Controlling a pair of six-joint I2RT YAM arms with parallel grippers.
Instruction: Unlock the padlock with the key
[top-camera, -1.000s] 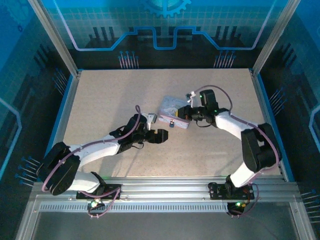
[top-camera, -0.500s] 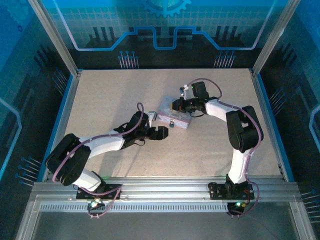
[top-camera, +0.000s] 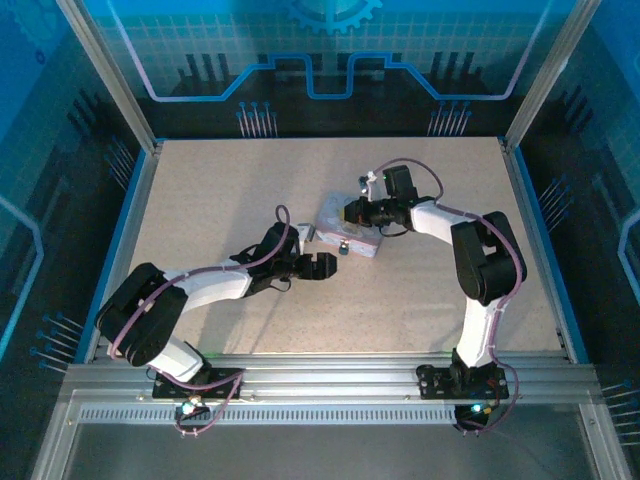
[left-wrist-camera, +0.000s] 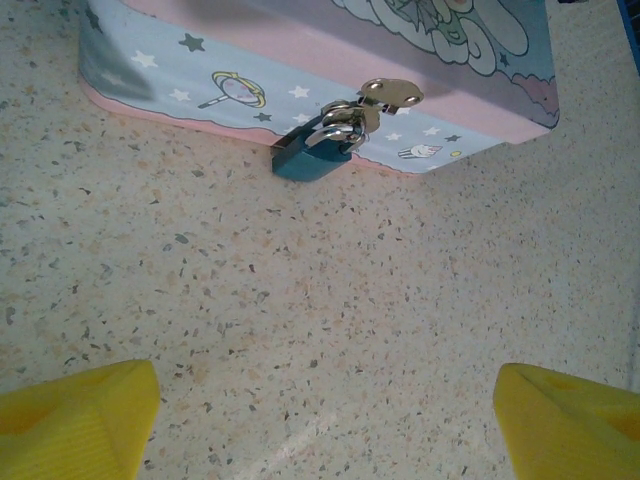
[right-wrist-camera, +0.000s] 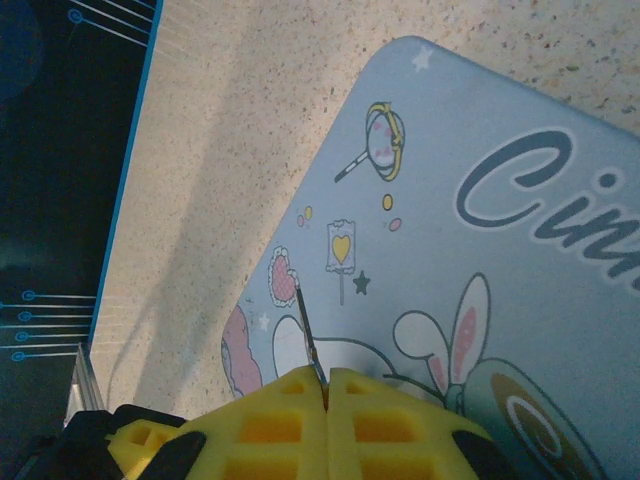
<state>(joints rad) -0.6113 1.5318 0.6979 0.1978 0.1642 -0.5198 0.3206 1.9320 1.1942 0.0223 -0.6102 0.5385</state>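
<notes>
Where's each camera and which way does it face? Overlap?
Top external: above, behind the bases, looking down on the table; both arms, left end effector open, right end effector over the tin box.
Left wrist: low, facing the padlock on the box's side; own yellow fingertips.
Right wrist: looking down on the box lid; own fingers shut on the key.
Shared: all see the box; top and left wrist see the padlock.

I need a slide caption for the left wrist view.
Open left pincer faces the dark blue padlock fastened on the front of the pastel tin box.
</notes>
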